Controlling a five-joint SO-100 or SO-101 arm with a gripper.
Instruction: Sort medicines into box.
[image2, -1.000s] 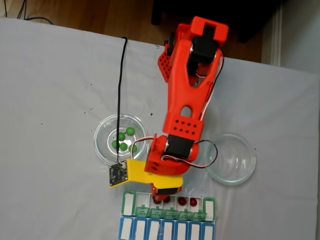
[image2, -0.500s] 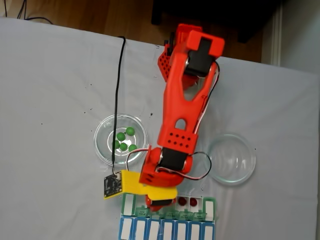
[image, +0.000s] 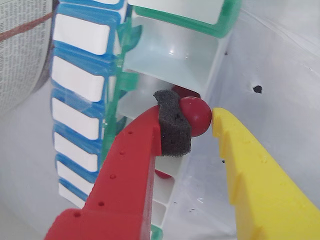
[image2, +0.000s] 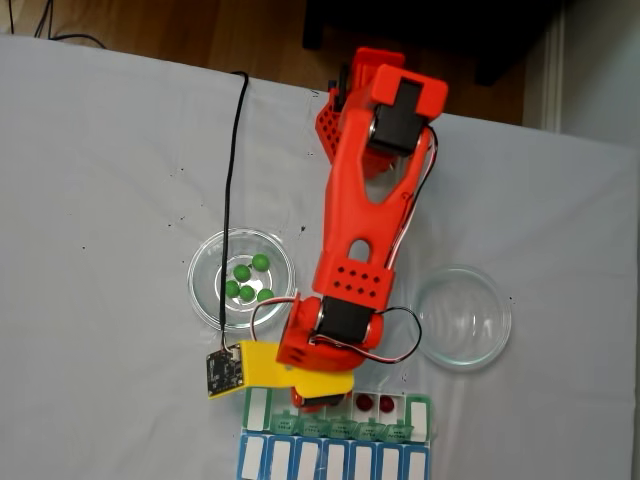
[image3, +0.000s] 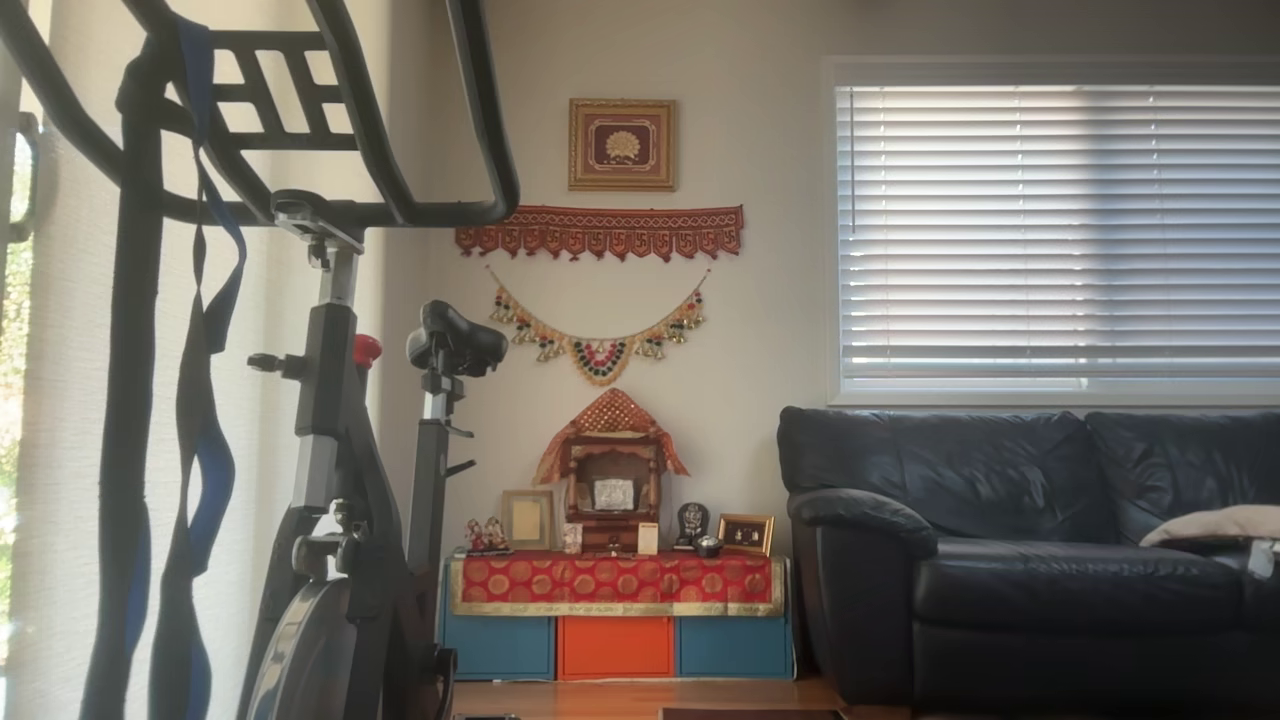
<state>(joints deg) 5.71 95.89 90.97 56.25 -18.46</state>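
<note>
In the wrist view my gripper (image: 197, 120) is shut on a dark red medicine ball (image: 196, 111), pinched between the black foam pad of the red finger (image: 172, 125) and the yellow finger (image: 250, 165). It hangs just over the open white compartments of the green box (image: 165, 55). Another red ball (image: 184, 91) lies in the compartment behind it, and one (image: 162, 174) lies lower down. From the fixed view the gripper (image2: 315, 400) sits at the box's (image2: 418, 415) left part, with two red balls (image2: 374, 403) in compartments to its right. Several green balls (image2: 248, 280) lie in the left glass dish (image2: 205, 300).
A blue-lidded organiser row (image2: 330, 462) lies against the green box at the table's near edge. An empty glass dish (image2: 462, 318) stands right of the arm. A black cable (image2: 238, 170) runs to the wrist camera board (image2: 224, 371). The white table spreads wide to the left.
The arm has swung slightly left along the green box over the last second, and the wrist has dropped a little closer to the compartments. In the last half second it barely moved.
</note>
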